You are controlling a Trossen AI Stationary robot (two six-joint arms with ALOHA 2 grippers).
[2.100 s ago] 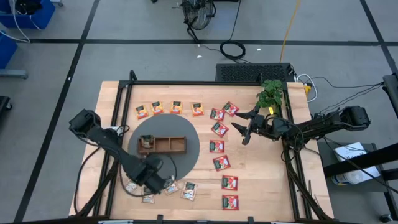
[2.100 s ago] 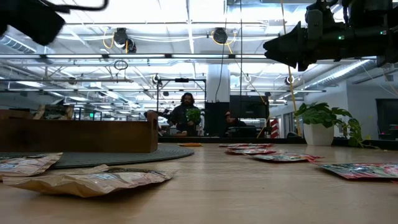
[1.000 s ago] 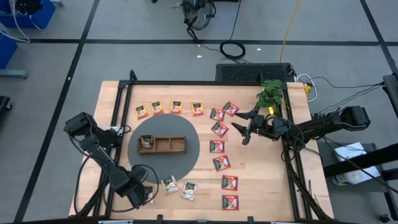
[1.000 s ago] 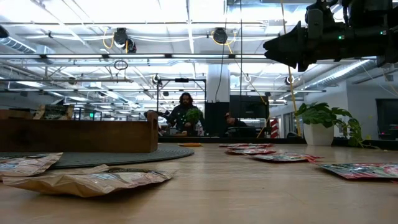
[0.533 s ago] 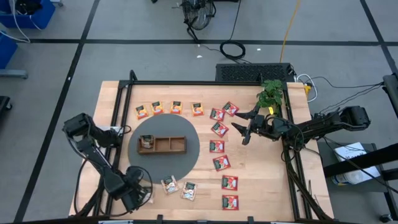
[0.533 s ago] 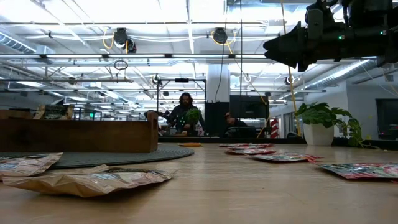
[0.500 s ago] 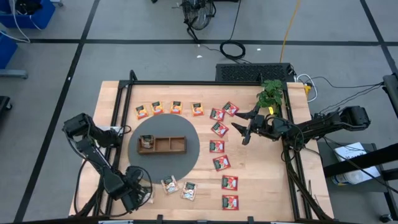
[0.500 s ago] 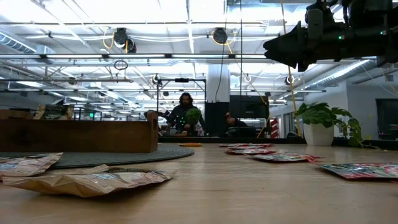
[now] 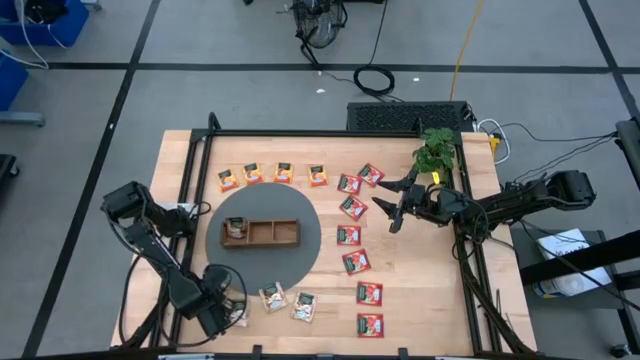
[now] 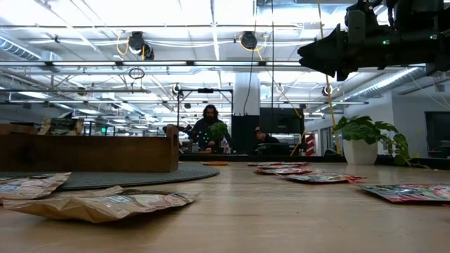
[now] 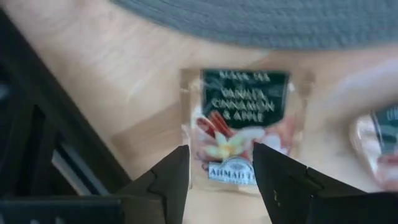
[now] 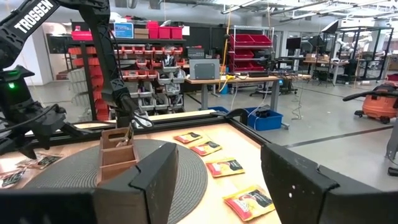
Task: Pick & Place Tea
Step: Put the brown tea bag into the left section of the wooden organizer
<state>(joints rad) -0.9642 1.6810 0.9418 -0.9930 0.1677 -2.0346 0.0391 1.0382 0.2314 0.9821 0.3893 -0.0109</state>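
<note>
Left gripper (image 11: 216,163), fingers spread, hangs directly over a white-and-green tea packet (image 11: 239,130) at the table's near-left edge, beside the grey mat (image 9: 308,235). Packet lies squarely between the tips. Right gripper (image 9: 392,210) open, waits aloft, well apart.

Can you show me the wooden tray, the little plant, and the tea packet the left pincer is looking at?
wooden tray (image 9: 262,232): high view, middle compartment.
plant (image 9: 435,152): high view, leaves.
tea packet (image 11: 239,127): left wrist view, printed face.

A second packet (image 11: 380,146) is blurred and cut off by the frame edge (its print unreadable).
</note>
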